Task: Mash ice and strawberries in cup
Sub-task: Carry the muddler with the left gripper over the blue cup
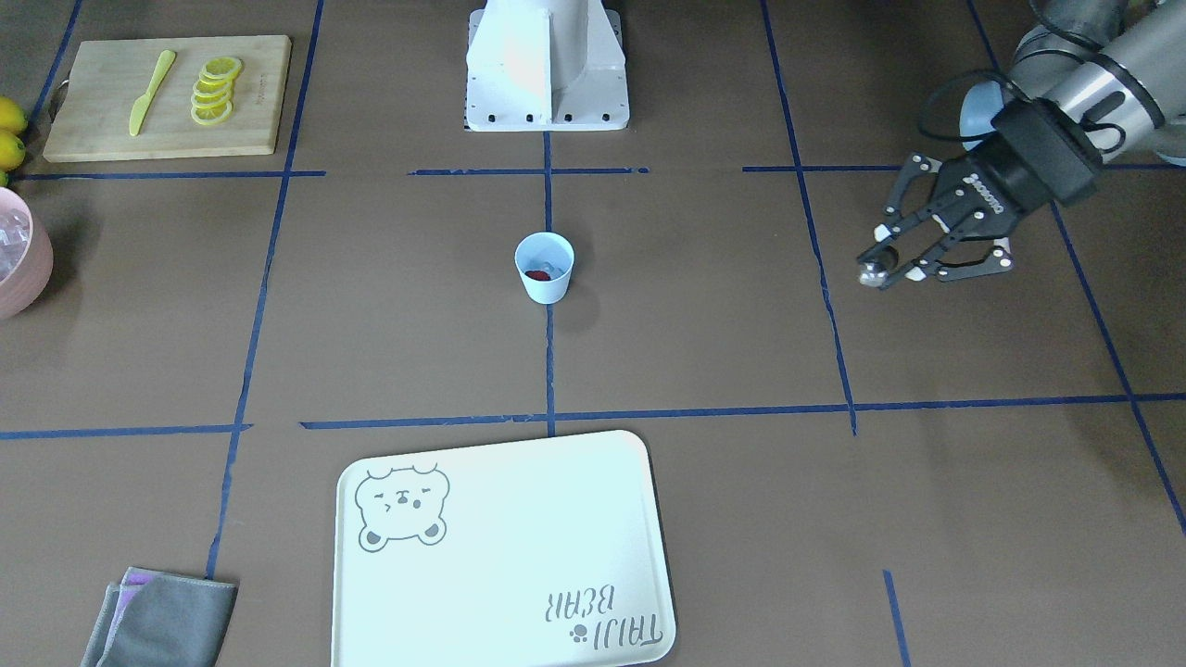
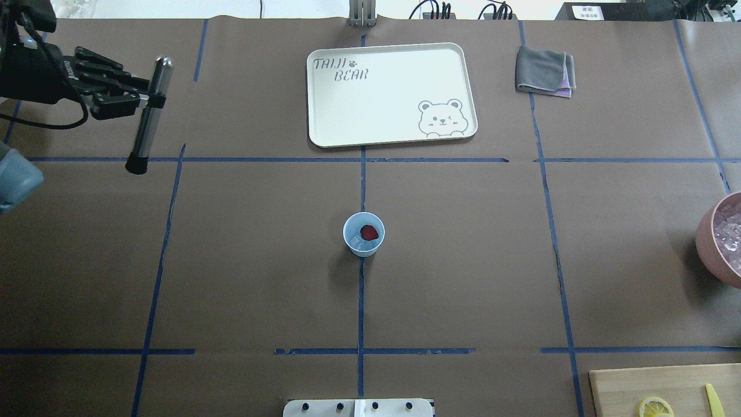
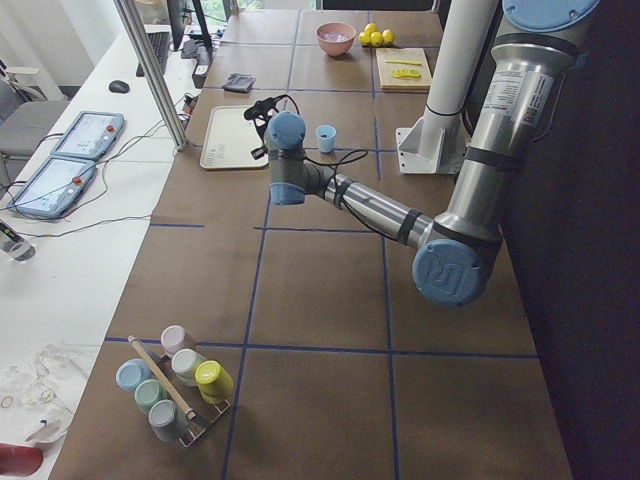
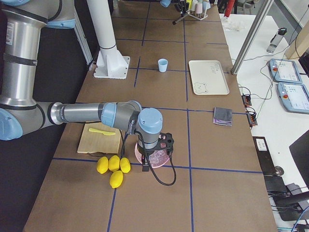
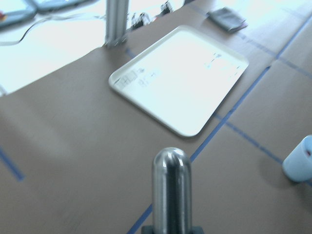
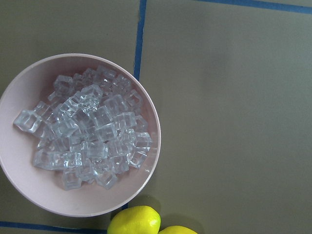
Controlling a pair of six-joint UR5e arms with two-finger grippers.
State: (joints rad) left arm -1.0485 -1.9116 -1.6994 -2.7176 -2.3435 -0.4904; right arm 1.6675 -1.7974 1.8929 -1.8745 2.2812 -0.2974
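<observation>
Overhead exterior shows the cup (image 2: 346,234) at the table's centre, well apart from both arms, with the strawberry (image 2: 369,233) and ice (image 2: 358,246) inside. The left gripper (image 2: 151,99) is clamped on a metal muddler (image 2: 144,136) at its upper half. The cup looks light and tippy, and the hard, slick ice will probably skid. The right gripper (image 4: 161,149) is open.

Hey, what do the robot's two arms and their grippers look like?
Both the left arm and the right arm are silver-grey tubes with rounded pale-blue joint caps. The left gripper is black, with skeletal linkage fingers and white lettering on its body; a black cable loops by its wrist. The right gripper is black too, with its own cable.
</observation>
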